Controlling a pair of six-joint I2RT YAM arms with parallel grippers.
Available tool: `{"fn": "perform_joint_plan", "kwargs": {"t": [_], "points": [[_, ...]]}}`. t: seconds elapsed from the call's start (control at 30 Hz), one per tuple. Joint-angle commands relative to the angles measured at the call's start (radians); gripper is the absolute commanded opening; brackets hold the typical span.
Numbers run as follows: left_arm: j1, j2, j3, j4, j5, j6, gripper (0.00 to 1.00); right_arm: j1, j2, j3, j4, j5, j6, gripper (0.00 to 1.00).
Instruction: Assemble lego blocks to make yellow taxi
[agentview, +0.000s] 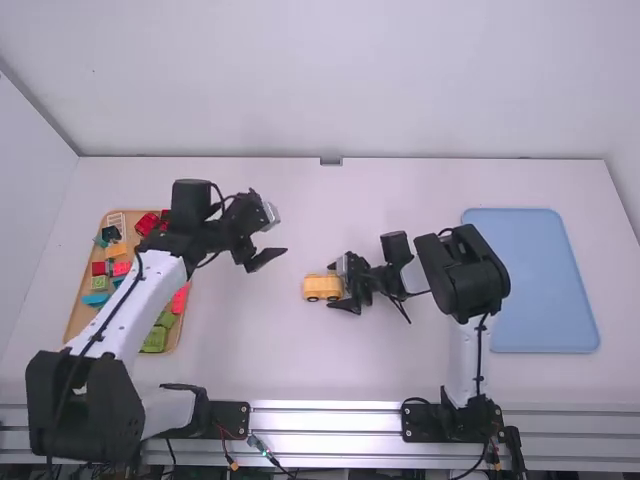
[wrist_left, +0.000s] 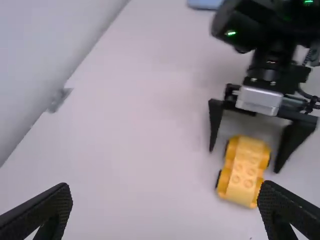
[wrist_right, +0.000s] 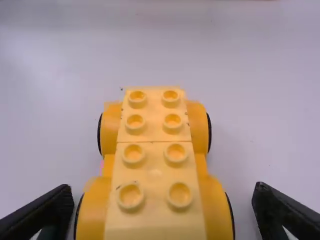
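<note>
The right claw (agentview: 335, 286) is held spread, with a yellow toy car (agentview: 316, 288) flanked by its fingers, apparently untouched. Near it, the left claw (agentview: 268, 222) is spread wide too. Farther out, beyond the left claw, coloured blocks (agentview: 153, 339) are held in a tray (agentview: 78, 322).

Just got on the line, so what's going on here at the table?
The right gripper has its fingers open on either side of a yellow plastic toy car with black-edged wheels, without gripping it. The car's studded top is bare, so the taxi looks unfinished. The left gripper hangs open and empty above the white table. Plastic blocks in red, green and other colours lie on the tan tray beyond the left arm.
</note>
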Motion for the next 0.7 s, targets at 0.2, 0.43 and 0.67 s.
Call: {"fn": "perform_joint_plan", "kwargs": {"t": [0.2, 0.43, 0.67], "points": [[0.079, -0.07, 0.031, 0.018, -0.665, -0.657, 0.99, -0.005, -0.165, 0.006, -0.163, 0.215, 0.106, 0.99], [0.138, -0.028, 0.202, -0.153, -0.725, -0.693, 0.99, 0.003, -0.351, 0.006, -0.327, 0.39, 0.106, 0.99], [0.236, 0.056, 0.435, -0.33, -0.813, -0.871, 0.99, 0.003, -0.422, 0.006, -0.364, 0.425, 0.074, 0.99]]}}
